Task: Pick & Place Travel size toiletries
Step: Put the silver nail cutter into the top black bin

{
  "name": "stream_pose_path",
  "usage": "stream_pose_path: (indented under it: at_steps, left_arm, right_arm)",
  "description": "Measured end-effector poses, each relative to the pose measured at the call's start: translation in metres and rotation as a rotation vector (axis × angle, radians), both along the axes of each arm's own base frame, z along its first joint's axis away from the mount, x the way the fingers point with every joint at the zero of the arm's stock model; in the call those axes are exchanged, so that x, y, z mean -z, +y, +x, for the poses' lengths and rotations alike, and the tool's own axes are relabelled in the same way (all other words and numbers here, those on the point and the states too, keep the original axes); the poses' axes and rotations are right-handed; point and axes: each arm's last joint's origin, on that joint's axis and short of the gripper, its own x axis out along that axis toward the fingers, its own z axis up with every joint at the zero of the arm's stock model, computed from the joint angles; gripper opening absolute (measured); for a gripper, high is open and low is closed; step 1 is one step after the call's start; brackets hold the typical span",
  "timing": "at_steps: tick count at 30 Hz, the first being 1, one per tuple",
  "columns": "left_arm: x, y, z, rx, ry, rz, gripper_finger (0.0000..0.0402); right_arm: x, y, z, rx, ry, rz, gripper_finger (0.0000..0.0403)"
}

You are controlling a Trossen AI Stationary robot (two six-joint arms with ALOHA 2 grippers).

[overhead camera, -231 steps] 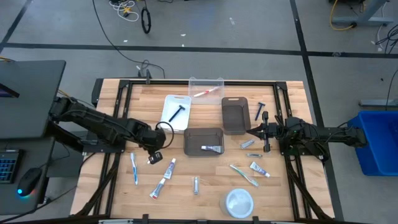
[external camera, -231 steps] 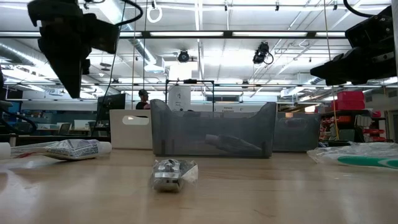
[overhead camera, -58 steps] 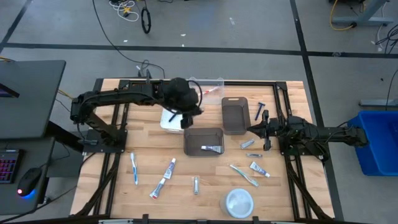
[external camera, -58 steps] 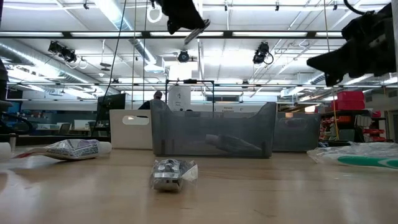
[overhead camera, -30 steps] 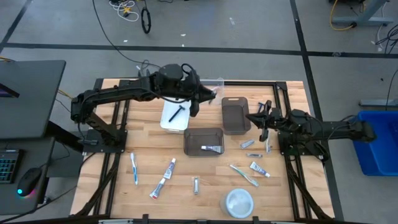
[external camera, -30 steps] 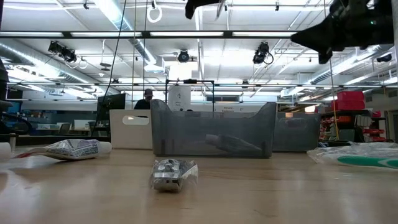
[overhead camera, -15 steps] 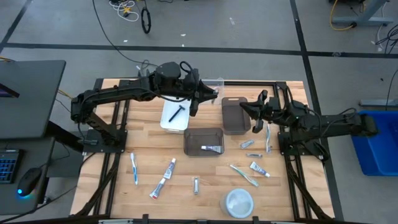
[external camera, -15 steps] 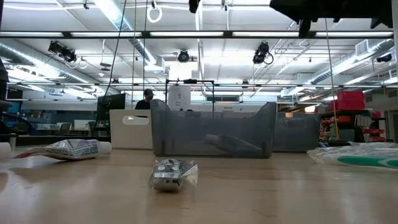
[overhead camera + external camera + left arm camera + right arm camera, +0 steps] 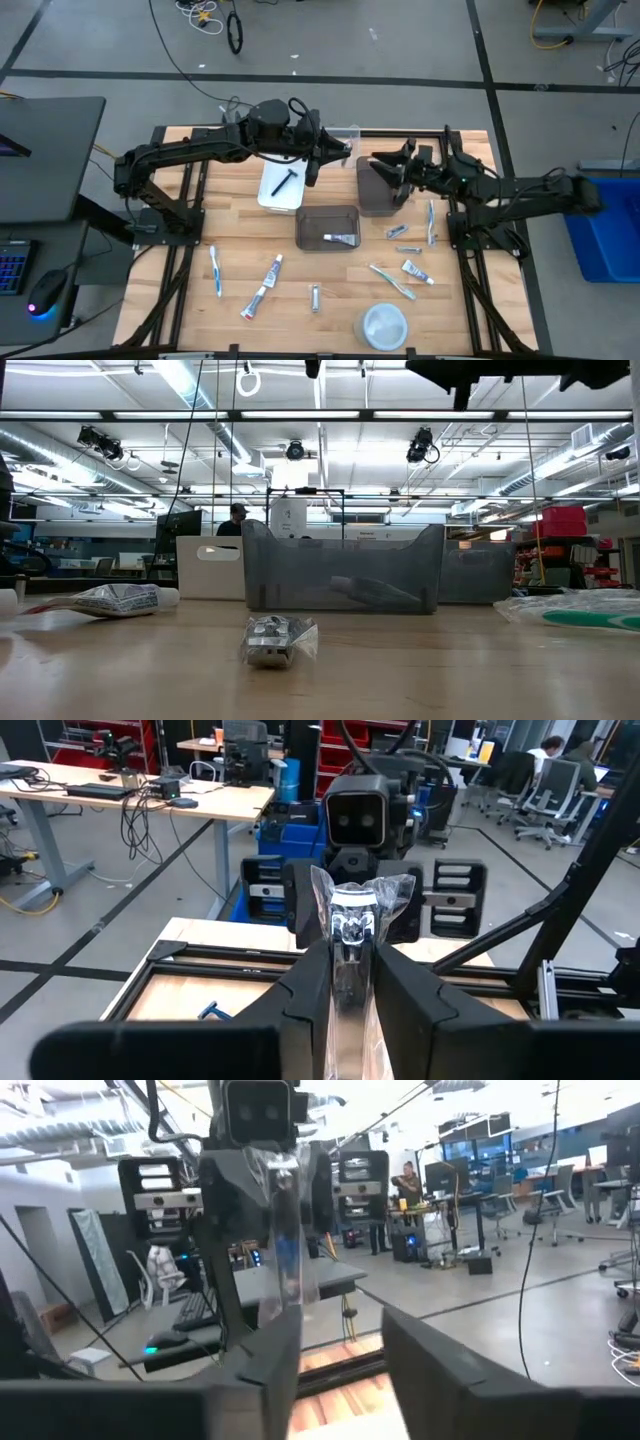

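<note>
While left gripper (image 9: 352, 982) pinches wrapped nail clipper, right gripper (image 9: 340, 1342) gapes empty.

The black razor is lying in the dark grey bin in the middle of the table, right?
Not quite. The black razor is lying in the white rectangular bin, not in the dark grey bin in the middle of the table. That one holds a small silvery tube. The high view shows this.
</note>
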Motion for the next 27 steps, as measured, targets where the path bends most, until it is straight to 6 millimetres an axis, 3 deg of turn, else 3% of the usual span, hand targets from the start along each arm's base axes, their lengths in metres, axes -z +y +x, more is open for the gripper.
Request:
stream_pose_path:
  at_steps: [6,11,21,27]
  left_arm:
    - [0.0,0.0,0.0,0.0,-0.001,0.0,0.0071]
    - [0.0,0.0,0.0,0.001,-0.001,0.001,0.0071]
    - [0.0,0.0,0.0,0.009,-0.002,-0.006,0.0072]
    - [0.0,0.0,0.0,0.015,-0.002,-0.007,0.007]
  right_arm:
    - [-0.014,-0.001,0.016,-0.01,-0.009,-0.003,0.0241]
    - [-0.021,-0.002,0.029,-0.051,-0.006,-0.002,0.0275]
    - [-0.021,-0.008,0.055,-0.155,0.023,0.031,0.0273]
    - [-0.027,-0.013,0.059,-0.187,0.007,0.031,0.0256]
